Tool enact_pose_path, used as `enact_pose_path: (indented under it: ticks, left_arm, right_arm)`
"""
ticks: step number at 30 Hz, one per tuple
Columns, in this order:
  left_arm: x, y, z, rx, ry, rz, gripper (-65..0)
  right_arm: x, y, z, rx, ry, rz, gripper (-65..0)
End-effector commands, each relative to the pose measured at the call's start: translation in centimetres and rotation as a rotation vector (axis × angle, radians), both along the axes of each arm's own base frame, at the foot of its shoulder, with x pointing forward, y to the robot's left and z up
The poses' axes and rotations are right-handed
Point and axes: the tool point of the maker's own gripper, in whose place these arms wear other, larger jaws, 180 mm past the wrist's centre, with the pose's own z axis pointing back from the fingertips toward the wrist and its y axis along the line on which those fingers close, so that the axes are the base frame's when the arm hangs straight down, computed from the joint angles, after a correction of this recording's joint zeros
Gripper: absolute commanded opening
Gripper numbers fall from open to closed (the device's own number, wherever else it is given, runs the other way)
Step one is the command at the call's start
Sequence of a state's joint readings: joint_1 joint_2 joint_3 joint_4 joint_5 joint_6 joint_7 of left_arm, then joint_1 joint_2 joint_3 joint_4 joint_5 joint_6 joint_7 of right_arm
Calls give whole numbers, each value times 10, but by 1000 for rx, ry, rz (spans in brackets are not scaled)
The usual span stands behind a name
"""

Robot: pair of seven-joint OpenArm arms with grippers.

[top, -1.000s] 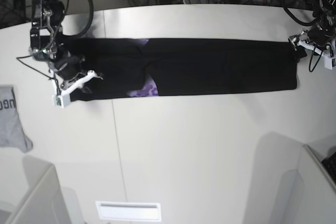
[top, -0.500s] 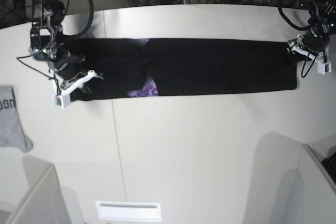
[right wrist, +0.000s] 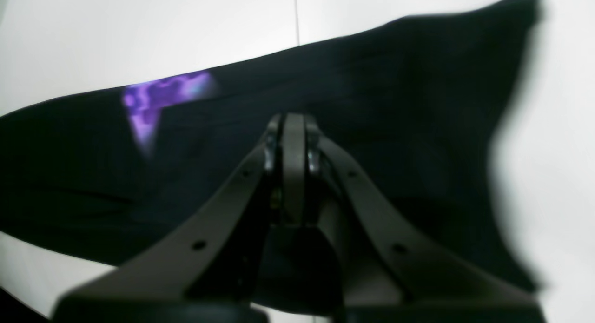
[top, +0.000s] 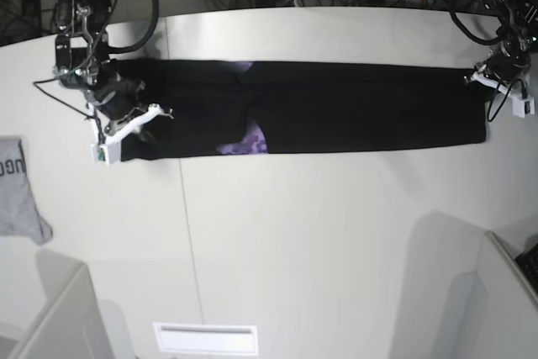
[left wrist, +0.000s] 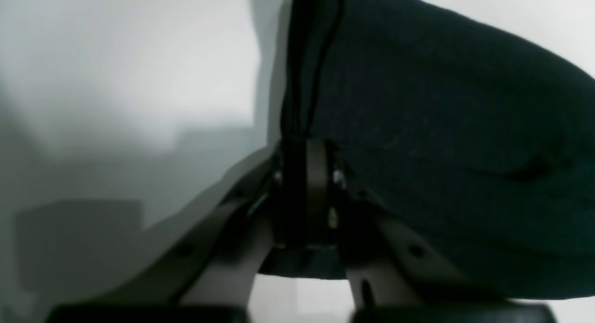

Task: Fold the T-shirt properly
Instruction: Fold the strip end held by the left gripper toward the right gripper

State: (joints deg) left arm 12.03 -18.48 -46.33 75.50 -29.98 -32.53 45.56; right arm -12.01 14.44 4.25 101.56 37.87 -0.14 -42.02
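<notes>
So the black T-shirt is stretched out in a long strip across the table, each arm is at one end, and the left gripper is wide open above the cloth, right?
Not quite. The left gripper is shut on the T-shirt, as the left wrist view shows: cloth is pinched between its closed jaws. The rest holds: the shirt lies in a long strip on the table, an arm at each end.

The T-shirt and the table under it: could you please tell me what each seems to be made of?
The T-shirt: soft matte black knit cloth, probably cotton; it drapes and creases, with a purple print peeking out at a fold. The table: smooth off-white hard surface, likely laminate, with a faint sheen and a thin seam line.
</notes>
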Motion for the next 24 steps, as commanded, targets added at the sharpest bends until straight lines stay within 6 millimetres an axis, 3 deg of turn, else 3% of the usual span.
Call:
enact_pose_path:
  ticks: [1, 5, 8, 10, 18, 24]
  left_arm:
    - [0, 20, 16, 59, -16, 4, -650]
    - [2, 33, 33, 121, -33, -16, -650]
    - [-4, 35, 47, 166, -44, -27, -650]
    - [1, 31, 65, 206, -82, -50, -650]
    - [3, -18, 98, 267, -170, -146, -650]
    - [15, -88, 97, 239, -182, -349, -650]
  right_arm:
    - [10, 0, 16, 1, -60, 2, -650]
    - [9, -1, 16, 2, -64, -3, -650]
    - [8, 0, 15, 7, -61, -3, -650]
    - [9, 2, 16, 14, -63, -6, -650]
    - [9, 3, 14, 25, -60, -21, -650]
    - [10, 3, 14, 25, -61, -21, -650]
